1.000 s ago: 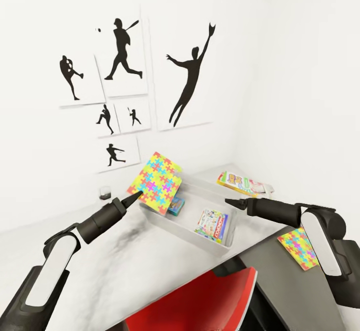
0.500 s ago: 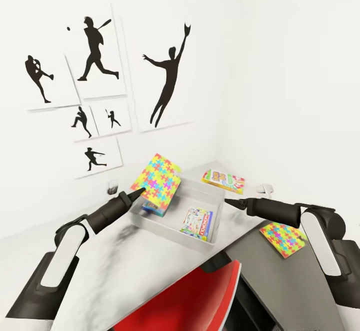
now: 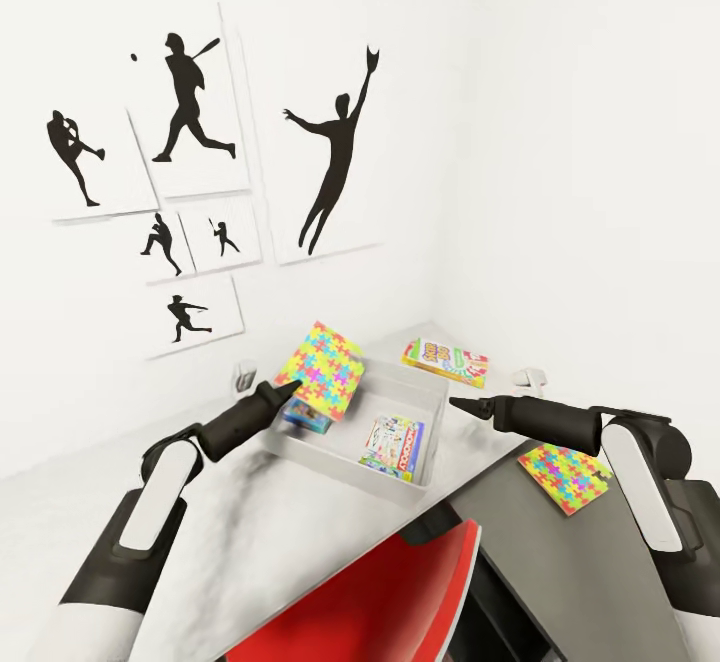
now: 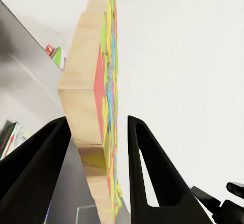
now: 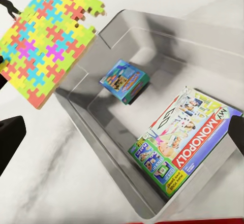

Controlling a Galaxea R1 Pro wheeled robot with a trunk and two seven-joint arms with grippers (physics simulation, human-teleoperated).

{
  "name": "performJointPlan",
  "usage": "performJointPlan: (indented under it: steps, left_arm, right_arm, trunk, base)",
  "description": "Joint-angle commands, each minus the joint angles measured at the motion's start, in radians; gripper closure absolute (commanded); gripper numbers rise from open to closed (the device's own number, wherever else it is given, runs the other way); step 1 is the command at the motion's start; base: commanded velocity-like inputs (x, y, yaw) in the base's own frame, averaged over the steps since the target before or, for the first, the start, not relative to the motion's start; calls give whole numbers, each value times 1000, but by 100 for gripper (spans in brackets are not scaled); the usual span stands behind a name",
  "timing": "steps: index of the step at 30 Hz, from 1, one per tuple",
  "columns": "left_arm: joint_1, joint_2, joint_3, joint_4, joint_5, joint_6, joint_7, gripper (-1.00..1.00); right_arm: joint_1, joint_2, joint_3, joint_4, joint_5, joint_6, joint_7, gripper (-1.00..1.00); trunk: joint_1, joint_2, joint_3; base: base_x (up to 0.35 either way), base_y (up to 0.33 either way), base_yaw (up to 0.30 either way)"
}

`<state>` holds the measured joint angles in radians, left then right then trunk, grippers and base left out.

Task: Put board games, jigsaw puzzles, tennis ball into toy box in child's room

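My left gripper is shut on a jigsaw puzzle, a bright square held tilted over the left end of the grey toy box. In the left wrist view the puzzle's edge sits between the fingers. Inside the toy box lie a small blue board game and a Monopoly board game. The Skip-Bo board game lies on the table behind the box. A second jigsaw puzzle rests on the lower dark top. My right gripper hovers open just right of the box. The tennis ball is out of view.
A red chair stands tucked under the desk's front edge, below the box. A small cup sits by the wall behind my left gripper. The white walls meet in a corner just behind the Skip-Bo box. Sports silhouettes hang above.
The head camera has swung, shifting the whole picture. My left gripper has carried the puzzle lower and further over the toy box's left end. The right arm holds its pose.
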<state>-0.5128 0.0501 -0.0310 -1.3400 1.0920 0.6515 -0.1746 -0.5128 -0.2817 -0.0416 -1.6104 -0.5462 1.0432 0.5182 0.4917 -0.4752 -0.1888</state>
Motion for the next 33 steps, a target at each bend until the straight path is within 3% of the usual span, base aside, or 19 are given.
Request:
performJointPlan:
  steps: [1, 7, 11, 12, 20, 26, 33]
  left_arm:
    - [-4, -5, 0, 8, 4, 3, 4, 100]
    - [-14, -25, 4, 34, 29, 4, 52, 100]
    - [-18, -28, 5, 54, 112, 5, 124, 100]
    - [-18, -28, 5, 54, 112, 5, 124, 100]
    - [-47, -23, 5, 112, 224, 5, 231, 100]
    - [-67, -21, 8, 164, 257, 5, 246, 100]
    - [-82, -20, 49, 214, 284, 7, 255, 100]
  right_arm:
    - [-1, 0, -1, 0, 8, 4, 9, -100]
    - [-1, 0, -1, 0, 8, 4, 9, -100]
    - [-1, 0, -1, 0, 8, 4, 9, -100]
    - [-1, 0, -1, 0, 8, 4, 9, -100]
    - [-1, -1, -1, 0, 8, 4, 9, -100]
    - [-1, -3, -1, 0, 8, 4, 9, -100]
    - [-1, -3, -2, 0, 8, 4, 9, -100]
  trunk:
    - [0, -2, -2]
    - [0, -2, -2]
    - [0, -2, -2]
    - [0, -2, -2]
    - [0, -2, -2]
    - [0, -2, -2]
    - [0, -2, -2]
  base:
    - [0, 0, -4]
    - [0, 0, -2]
    - [0, 0, 0]
    - [0, 0, 0]
    - [0, 0, 0]
    - [0, 0, 0]
    - [0, 0, 0]
